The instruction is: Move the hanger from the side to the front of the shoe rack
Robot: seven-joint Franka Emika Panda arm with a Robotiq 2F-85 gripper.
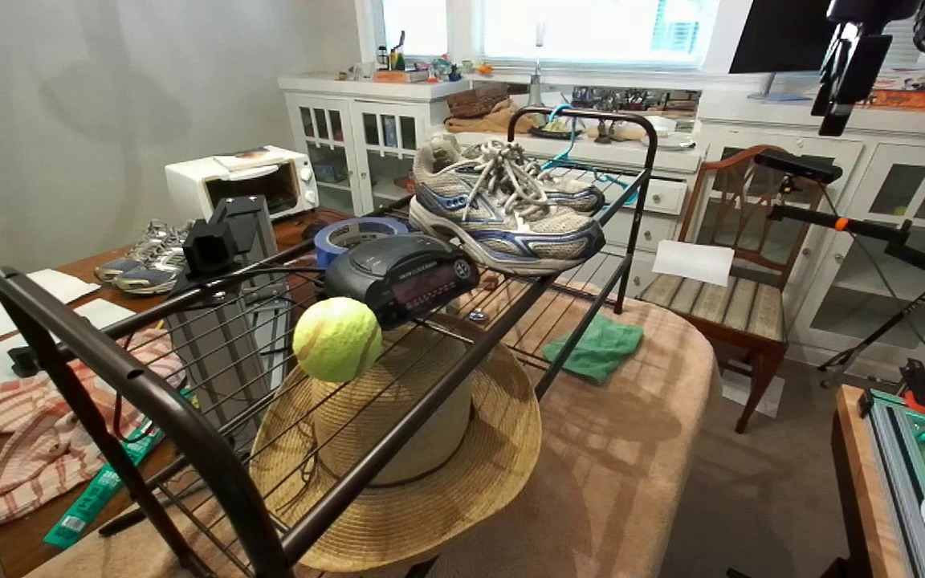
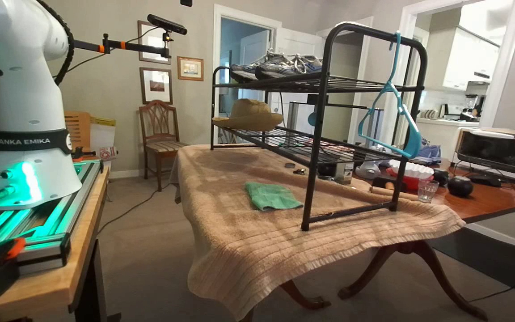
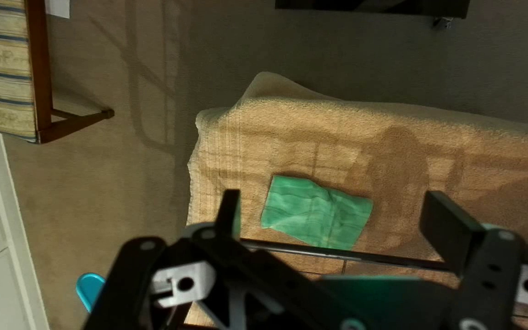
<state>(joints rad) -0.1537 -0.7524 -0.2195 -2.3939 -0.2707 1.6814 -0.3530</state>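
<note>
The teal hanger (image 2: 411,138) hangs by its hook from the top bar at one short end of the dark metal shoe rack (image 2: 318,147). In an exterior view the hanger (image 1: 569,146) is partly hidden behind the shoes on the rack (image 1: 189,433). My gripper (image 1: 849,88) is high at the upper right, apart from both. In the wrist view my gripper (image 3: 332,201) is open and empty, its fingers wide apart. A long rail of the rack (image 3: 300,249) passes below it. A teal end of the hanger (image 3: 90,288) shows at the lower left.
Sneakers (image 1: 503,209), blue tape (image 1: 326,237), a clock radio (image 1: 398,273) and a tennis ball (image 1: 338,339) sit on the rack's top. A straw hat (image 2: 251,114) is on the lower shelf. A green cloth (image 2: 272,197) lies on the towel-covered table. A chair (image 1: 731,297) stands nearby.
</note>
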